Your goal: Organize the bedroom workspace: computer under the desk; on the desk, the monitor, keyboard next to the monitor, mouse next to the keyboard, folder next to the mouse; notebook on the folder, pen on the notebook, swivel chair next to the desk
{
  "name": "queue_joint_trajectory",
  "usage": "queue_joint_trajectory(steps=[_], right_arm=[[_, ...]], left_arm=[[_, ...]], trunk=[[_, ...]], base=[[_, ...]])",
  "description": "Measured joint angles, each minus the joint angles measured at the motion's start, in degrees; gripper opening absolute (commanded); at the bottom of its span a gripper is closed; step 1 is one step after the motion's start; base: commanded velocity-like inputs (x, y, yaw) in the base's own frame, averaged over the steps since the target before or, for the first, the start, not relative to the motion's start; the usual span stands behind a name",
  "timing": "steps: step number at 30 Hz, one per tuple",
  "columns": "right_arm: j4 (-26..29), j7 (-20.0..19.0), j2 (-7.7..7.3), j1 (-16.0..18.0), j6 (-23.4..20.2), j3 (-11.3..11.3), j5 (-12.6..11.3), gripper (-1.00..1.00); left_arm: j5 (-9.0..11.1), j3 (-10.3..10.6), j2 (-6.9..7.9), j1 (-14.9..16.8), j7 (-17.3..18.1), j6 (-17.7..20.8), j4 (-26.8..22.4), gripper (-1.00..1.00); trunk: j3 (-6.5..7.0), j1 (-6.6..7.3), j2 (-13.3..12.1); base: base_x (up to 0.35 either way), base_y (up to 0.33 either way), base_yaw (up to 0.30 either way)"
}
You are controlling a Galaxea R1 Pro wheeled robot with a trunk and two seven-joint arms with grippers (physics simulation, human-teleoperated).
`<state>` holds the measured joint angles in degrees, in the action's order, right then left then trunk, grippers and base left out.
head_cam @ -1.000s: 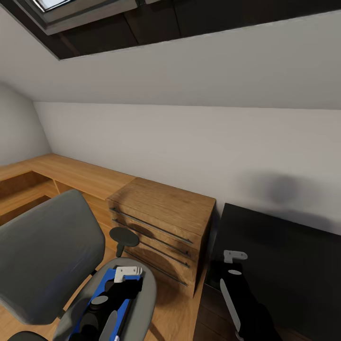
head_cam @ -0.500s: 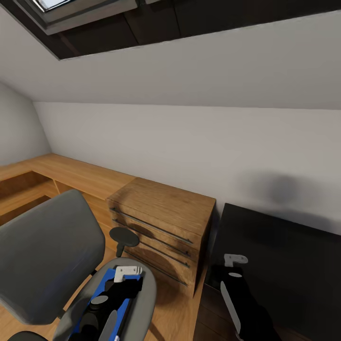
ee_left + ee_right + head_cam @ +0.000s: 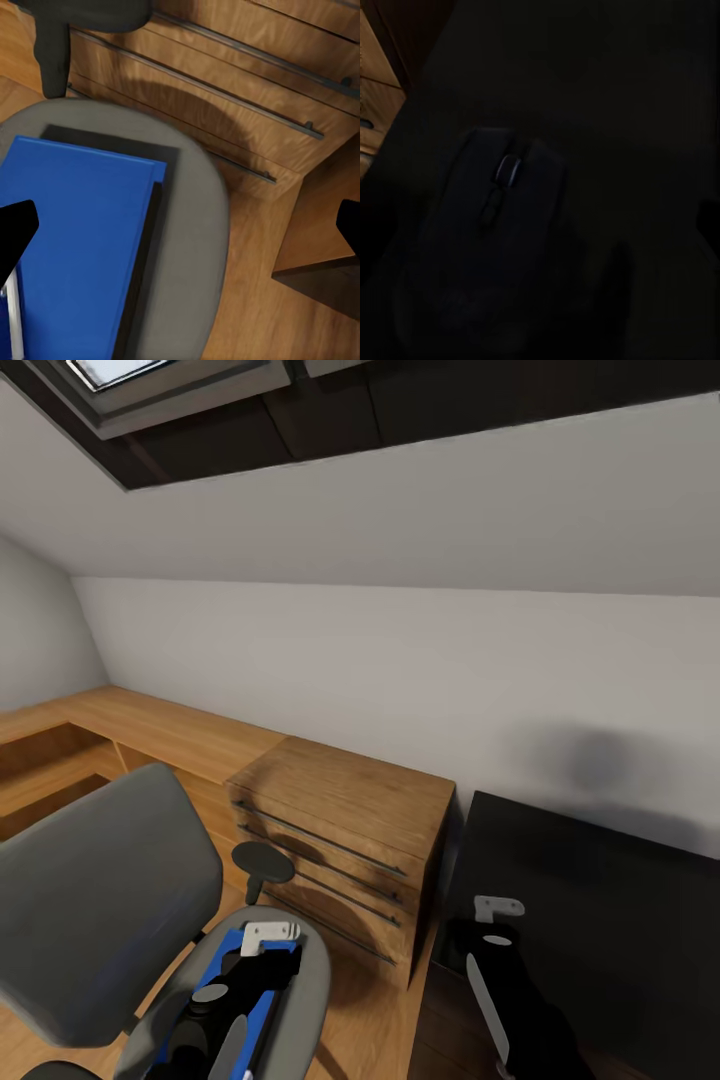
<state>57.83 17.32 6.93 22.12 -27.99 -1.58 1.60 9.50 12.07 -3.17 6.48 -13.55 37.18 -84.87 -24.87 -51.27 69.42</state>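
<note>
— Where is the folder (image 3: pixel 75 247) now?

— On the chair (image 3: pixel 100 900) seat, flat. Our left end effector (image 3: pixel 180 217) hangs above it with its fingers spread wide, holding nothing. A dark thin slab sticks out from under the folder's right edge; we cannot tell whether that is the notebook.

— And the mouse (image 3: pixel 499 247)?

— On the table (image 3: pixel 600 900), just beside the chair. Our right end effector (image 3: pixel 497 908) hovers right over it; we cannot tell how far apart its fingers are.

— What changed in the last second?

— Almost nothing: the right end effector dropped a touch toward the table, and the left did not move. We judge the folder lift has not begun, so the stacking is yet to come.
</note>
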Motion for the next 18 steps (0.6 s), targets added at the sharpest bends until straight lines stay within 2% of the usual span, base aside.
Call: queue_joint_trajectory(steps=[5,13,18], right_arm=[[1.22,0.03,-0.02,0.00,0.10,-0.03,0.01,1.00],[10.97,-0.01,0.05,-0.50,-0.10,0.12,-0.09,1.00],[14.06,-0.05,0.18,-1.21,-0.32,0.16,-0.21,1.00]], left_arm=[[0.00,0.00,0.00,0.01,0.00,-0.02,-0.01,1.00],[0.00,0.00,0.00,0.01,0.00,-0.02,0.03,1.00],[0.00,0.00,0.00,0.01,0.00,0.01,0.04,1.00]], trunk=[[0.90,1.10,-2.01],[2.34,2.86,-5.22],[3.06,3.74,-6.84]], base=[[0.000,0.000,0.000],[0.000,0.000,0.000],[0.000,0.000,0.000]])
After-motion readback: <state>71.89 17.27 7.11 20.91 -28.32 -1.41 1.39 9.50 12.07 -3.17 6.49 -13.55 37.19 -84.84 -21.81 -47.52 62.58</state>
